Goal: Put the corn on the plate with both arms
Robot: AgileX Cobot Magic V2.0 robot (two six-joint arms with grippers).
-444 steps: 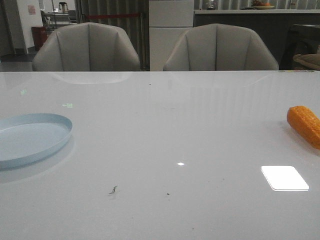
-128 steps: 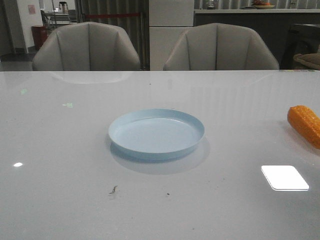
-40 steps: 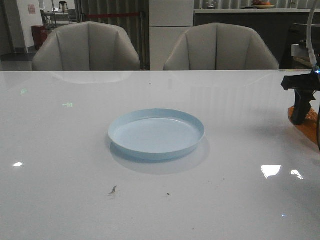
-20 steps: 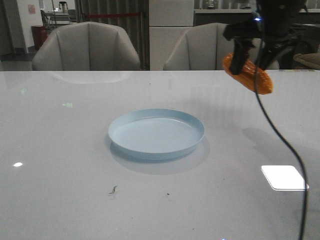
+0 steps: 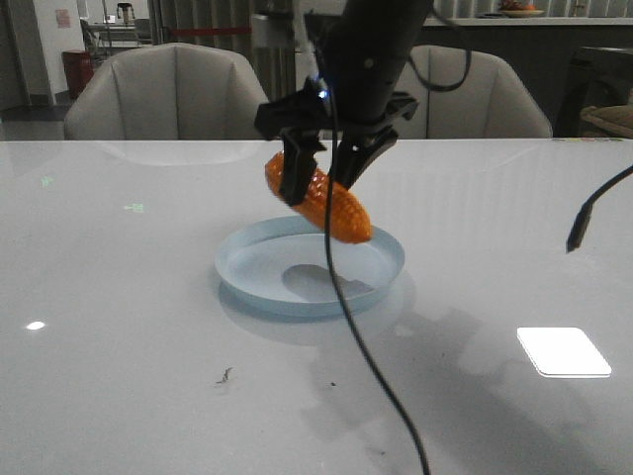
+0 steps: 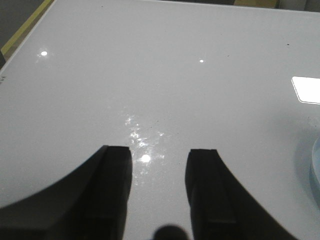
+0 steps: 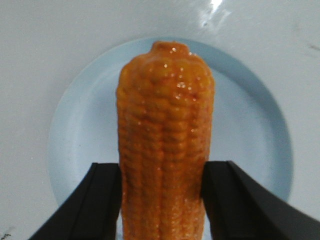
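The right hand (image 5: 318, 183), pinching the corn (image 5: 318, 199), has carried it from the tabletop's (image 5: 119, 396) right edge to above the pale blue plate (image 5: 259, 287), so only lowering remains, while the left hand (image 6: 159, 187) is spread and idle.

Front camera faces forward; both wrist cameras look down, sharing the plate (image 5: 309, 267).

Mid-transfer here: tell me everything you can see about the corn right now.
The corn is an orange cob with glossy, bumpy kernel rows, narrowing toward one end. The right gripper clamps it between its two black fingers, one on each side. It hangs tilted in the air, lower end toward the camera's right, above the pale blue plate, casting a shadow inside it. Nothing else touches it; it is not resting on the plate.
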